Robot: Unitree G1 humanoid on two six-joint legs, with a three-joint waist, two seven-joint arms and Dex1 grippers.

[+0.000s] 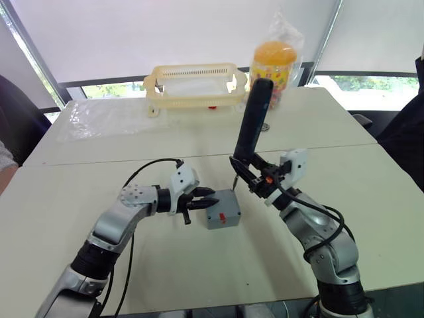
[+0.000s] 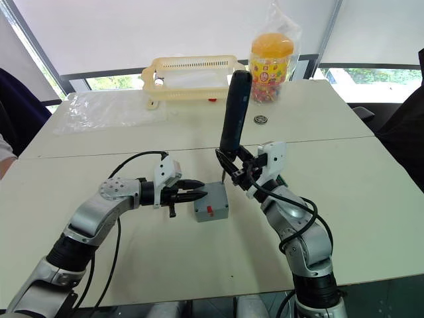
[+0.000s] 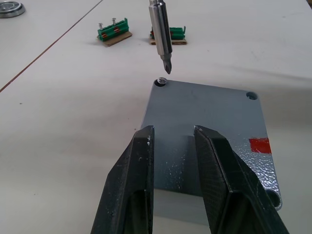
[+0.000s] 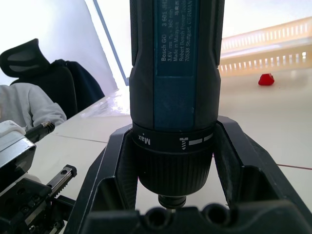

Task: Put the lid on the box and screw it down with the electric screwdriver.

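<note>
I am working over a pale cream table (image 1: 199, 265) whose top is split by a thin seam; beyond it hang white window blinds (image 1: 165, 33), and a dark office chair (image 4: 34, 63) stands off to my left; at the far edge sit a cream plastic basket (image 1: 192, 83) and a bagged jar with an orange lid (image 1: 273, 63); a small metal ring (image 2: 260, 119) lies on the table past my right gripper; on the electric screwdriver (image 1: 254, 122) I can read "Bosch GO" and "Robert Bosch Power" on its label, and "Max" on the collar; my right gripper (image 1: 255, 175) is clamped around the screwdriver's lower barrel, holding it nearly upright with the bit pointing down; the bit tip hangs just above a screw (image 3: 161, 82) seated in the lid's far corner; the lid (image 3: 204, 122) lies flat on the box (image 1: 223, 212), which bears a red mark on its front; my left gripper (image 1: 202, 197) is only narrowly parted, its fingers (image 3: 131, 185) over the left edge of the lid, whether pressing on it I cannot tell; two green blocks holding screws lie to the right of the box.
</note>
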